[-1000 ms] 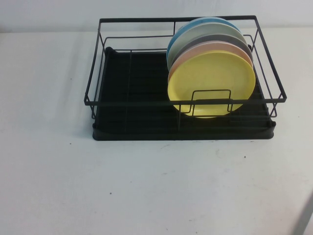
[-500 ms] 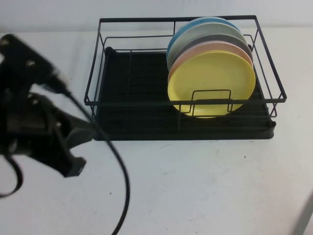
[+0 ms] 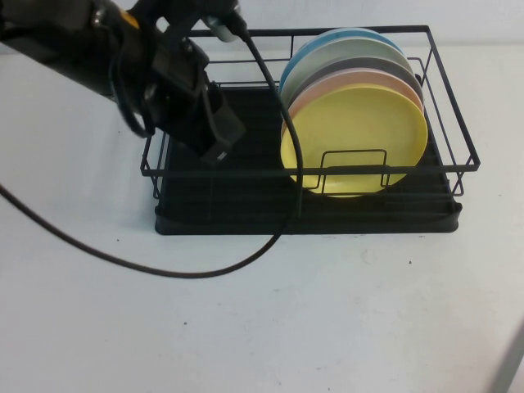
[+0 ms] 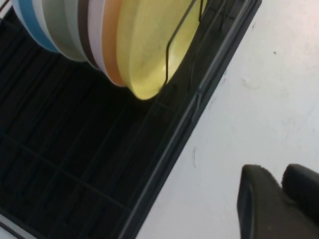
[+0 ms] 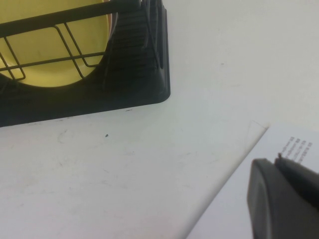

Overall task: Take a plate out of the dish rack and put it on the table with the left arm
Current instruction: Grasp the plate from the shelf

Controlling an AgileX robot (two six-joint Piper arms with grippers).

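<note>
Counter [image 3: 270, 319] of plain white, a few dark specks on it, running back to a pale wall.

From the left, my left arm [image 3: 74, 41] reaches in from the far corner, its black cable [image 3: 164, 270] looping over the counter in front of the dish rack [image 3: 307, 217]. My left tool [image 3: 214, 139] hangs over the rack's left, bare half; its fingers stand nearly closed. The plate [image 3: 354, 139], yellow, stands on edge at the front of the stack in the rack's right half, with a pink plate [image 3: 340, 82] just behind it and a blue plate [image 3: 327, 41] at the back. My right tool [image 5: 284, 199] sits low over the counter beside a printed sheet [image 5: 249, 199], near the rack's right front corner, seemingly closed.
</note>
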